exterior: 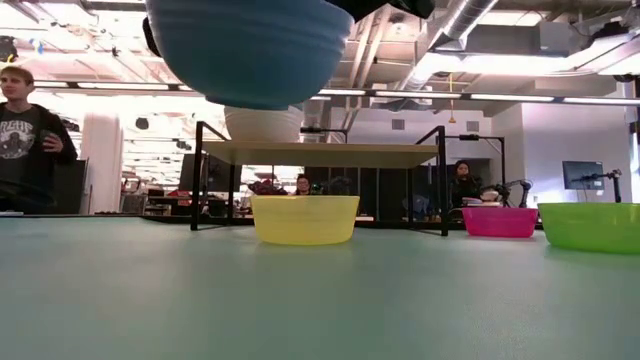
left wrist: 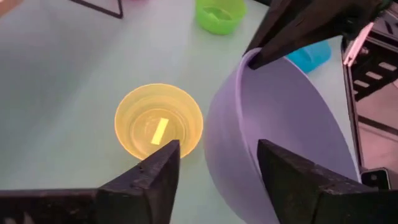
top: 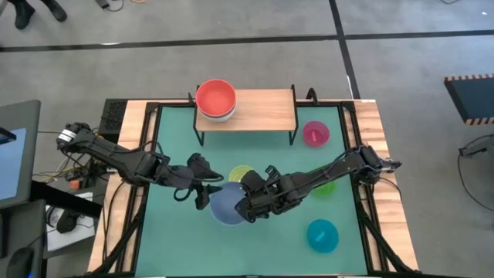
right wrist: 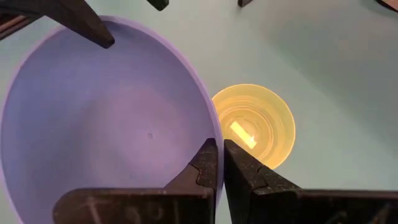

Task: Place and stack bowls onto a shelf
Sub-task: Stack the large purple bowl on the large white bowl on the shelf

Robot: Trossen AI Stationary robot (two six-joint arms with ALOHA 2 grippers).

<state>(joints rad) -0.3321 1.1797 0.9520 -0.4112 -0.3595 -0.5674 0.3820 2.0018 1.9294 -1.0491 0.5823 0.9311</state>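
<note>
Periwinkle bowl rim sits pinched in right claw; left claw gapes beside it; no writing legible.

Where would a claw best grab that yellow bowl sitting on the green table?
Probably at the rim of the yellow bowl, coming from above: it sits upright and open, so one finger can go inside the thin wall and one outside, as the right claw pinches the periwinkle bowl.

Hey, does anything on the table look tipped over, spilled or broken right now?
Nothing stands out. The yellow bowl, pink bowl and green bowl sit upright; the periwinkle bowl is lifted, clamped by the right pincer.
</note>
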